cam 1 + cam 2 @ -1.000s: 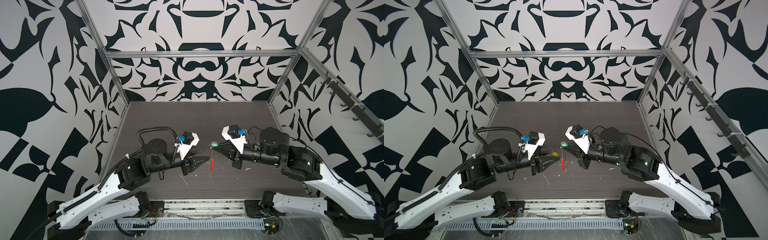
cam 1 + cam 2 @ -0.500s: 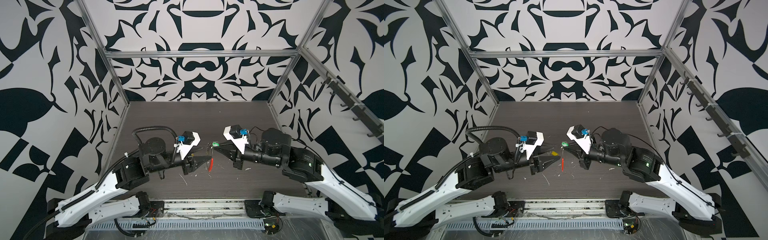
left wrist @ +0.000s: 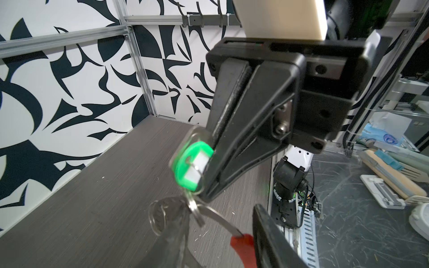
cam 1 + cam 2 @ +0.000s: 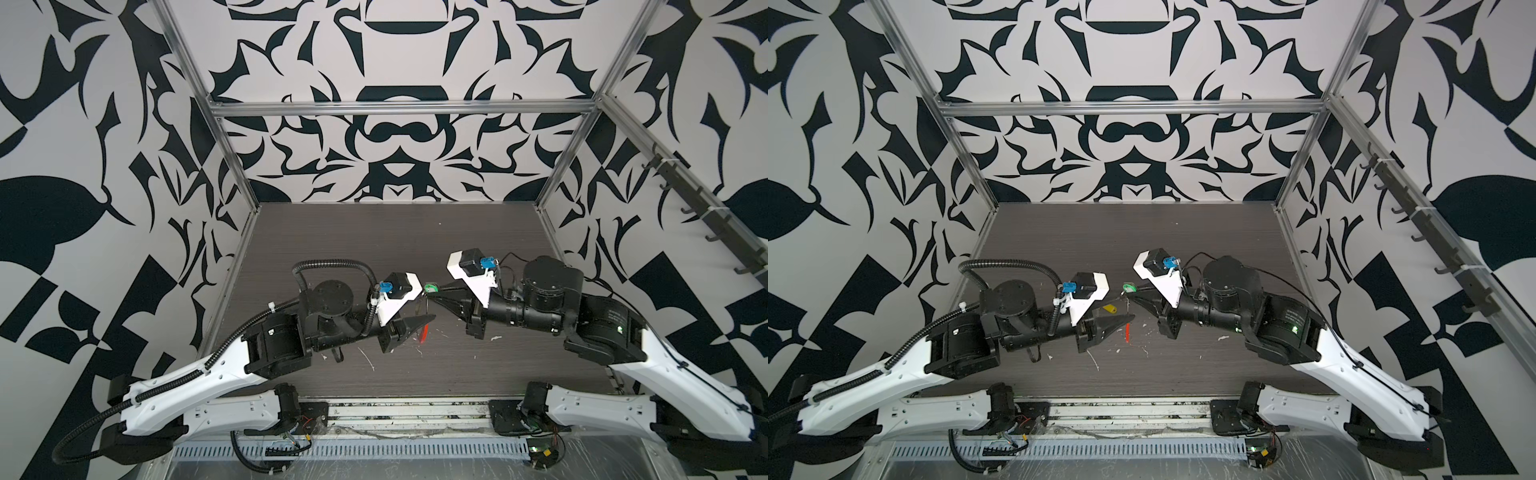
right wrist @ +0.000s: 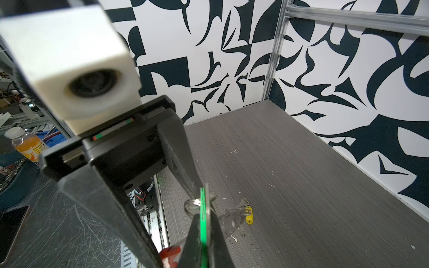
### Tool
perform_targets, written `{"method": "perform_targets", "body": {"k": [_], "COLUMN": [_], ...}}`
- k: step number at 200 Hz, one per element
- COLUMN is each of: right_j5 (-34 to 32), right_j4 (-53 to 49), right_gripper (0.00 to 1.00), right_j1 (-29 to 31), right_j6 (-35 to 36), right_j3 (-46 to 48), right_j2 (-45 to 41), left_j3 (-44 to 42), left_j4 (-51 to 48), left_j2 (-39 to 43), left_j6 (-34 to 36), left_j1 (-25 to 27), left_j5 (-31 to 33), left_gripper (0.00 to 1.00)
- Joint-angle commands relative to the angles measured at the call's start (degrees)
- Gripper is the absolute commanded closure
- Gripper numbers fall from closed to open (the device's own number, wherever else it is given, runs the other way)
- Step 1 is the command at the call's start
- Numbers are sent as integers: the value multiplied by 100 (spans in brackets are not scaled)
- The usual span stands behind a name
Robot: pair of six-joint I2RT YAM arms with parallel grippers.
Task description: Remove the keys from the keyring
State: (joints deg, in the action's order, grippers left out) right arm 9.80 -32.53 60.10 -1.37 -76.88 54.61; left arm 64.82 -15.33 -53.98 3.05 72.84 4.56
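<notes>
With the right pincer (image 3: 206, 197) clenched on the green key (image 3: 193, 167), shut the released left pincer (image 4: 428, 321) on the keyring (image 3: 220, 219) at 6 o'clock below it, then pull apart.

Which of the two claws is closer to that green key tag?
Right. The right gripper is shut on the green tag; the left gripper stands open just short of it, lower, by the red sleeve.

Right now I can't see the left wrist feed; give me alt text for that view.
The right gripper is shut on the green tag, above the table. Below it hang the keys, and the keyring runs down to its red sleeve inside the open left gripper.
</notes>
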Motion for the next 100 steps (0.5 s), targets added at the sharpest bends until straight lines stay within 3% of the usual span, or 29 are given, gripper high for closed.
{"method": "perform_targets", "body": {"k": [1, 100], "right_j5": [38, 46], "right_j4": [364, 345], "right_gripper": [100, 100], "right_j1": [28, 29], "right_j6": [-62, -84], "right_j3": [6, 85], "right_j2": [-133, -237], "left_j3": [237, 276], "left_j4": [4, -3], "left_j2": [-45, 29], "left_j6": [398, 539], "left_j1": [250, 444], "left_j5": [633, 1315], "left_gripper": [58, 66]}}
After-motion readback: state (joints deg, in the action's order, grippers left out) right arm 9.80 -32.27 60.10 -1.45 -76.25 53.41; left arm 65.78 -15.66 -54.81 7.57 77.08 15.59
